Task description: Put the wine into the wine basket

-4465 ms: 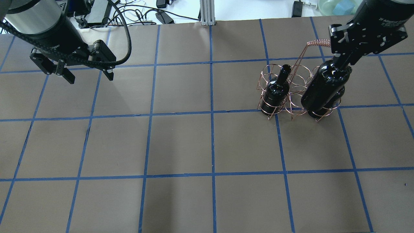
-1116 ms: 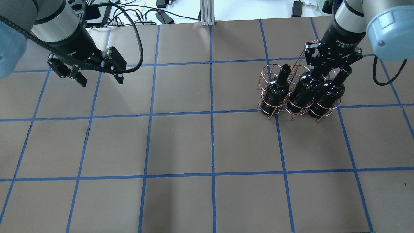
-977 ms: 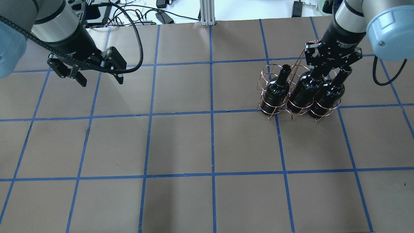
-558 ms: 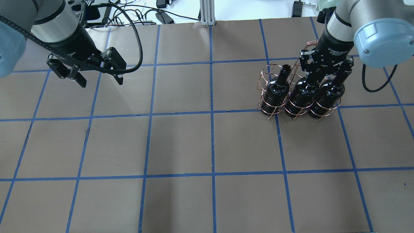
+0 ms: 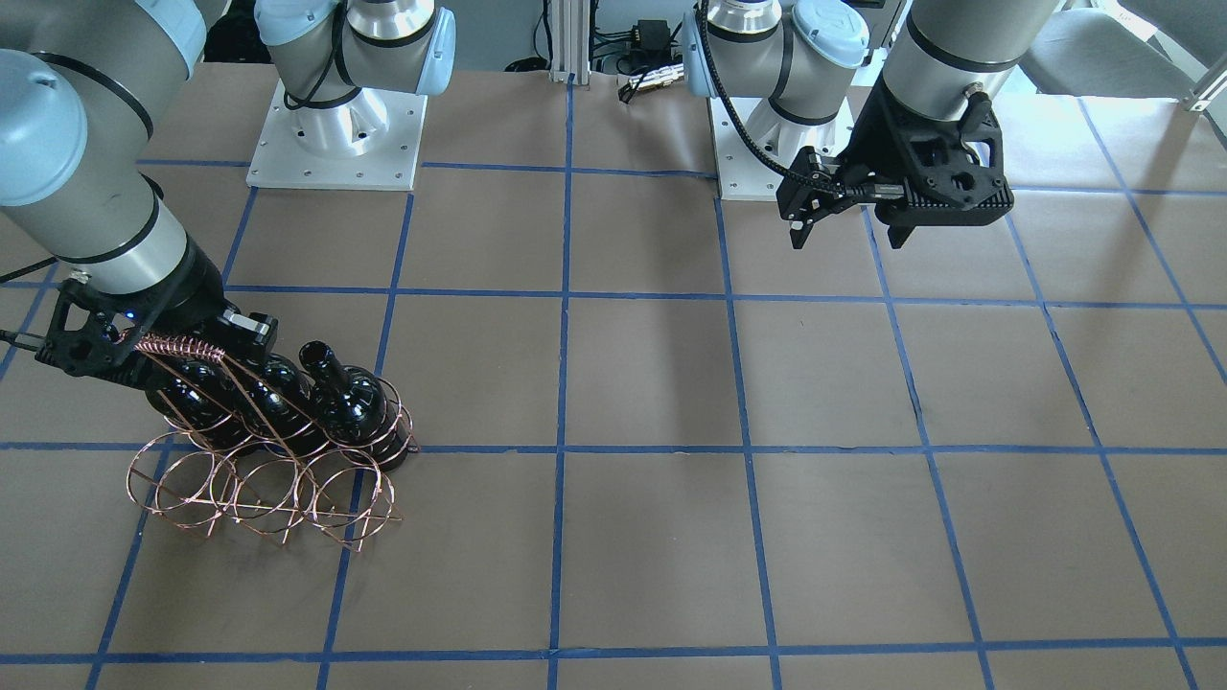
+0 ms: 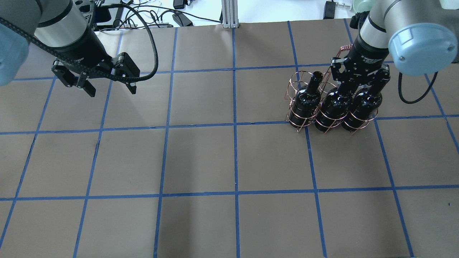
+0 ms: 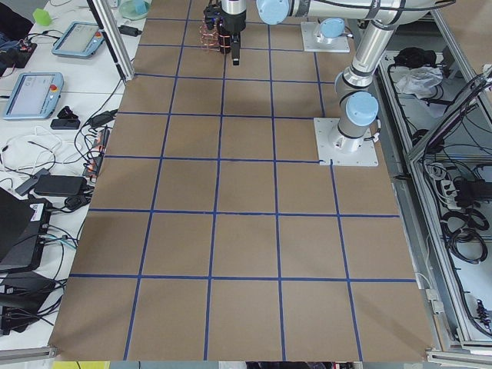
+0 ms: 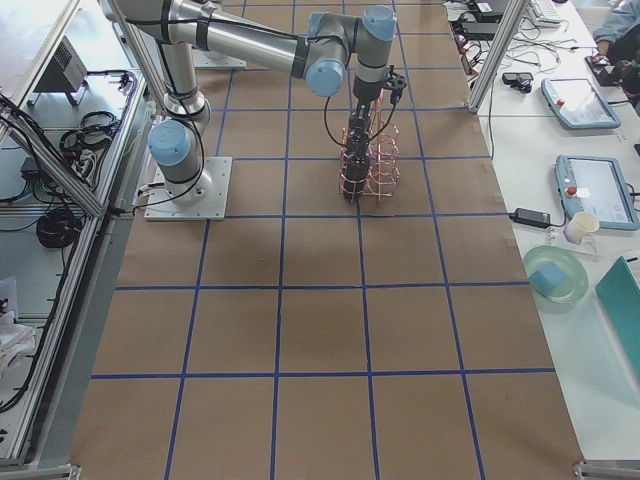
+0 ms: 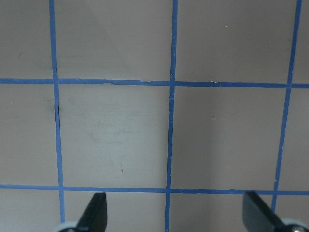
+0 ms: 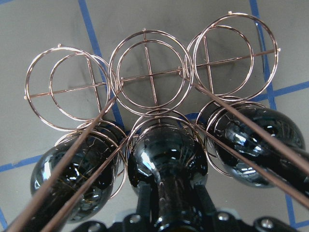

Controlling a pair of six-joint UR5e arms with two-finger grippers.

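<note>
The copper wire wine basket [image 6: 297, 77] stands at the table's right. Three near-black wine bottles fill its row nearer the robot. My right gripper [image 6: 349, 87] is opening around the neck of the middle bottle [image 6: 331, 107], which stands upright inside the middle ring. In the right wrist view this bottle [image 10: 166, 164] sits between the two other bottles [image 10: 72, 179] [image 10: 260, 145], with its neck between my fingers [image 10: 145, 205]. The far row's three rings [image 10: 149, 72] are empty. My left gripper [image 6: 110, 87] is open and empty, hanging over bare table at the far left.
The basket's coil-wrapped handle [image 5: 177, 345] arches right by my right wrist. Brown table paper with a blue tape grid [image 6: 235, 125] covers the table. Cables and boxes [image 6: 179, 16] lie beyond the far edge. The arm bases [image 5: 335, 129] stand at the robot's side.
My right gripper has carried the bottle leftward from above the basket's right end and lowered it into the middle ring. My left arm shifted a little earlier and now holds still.
</note>
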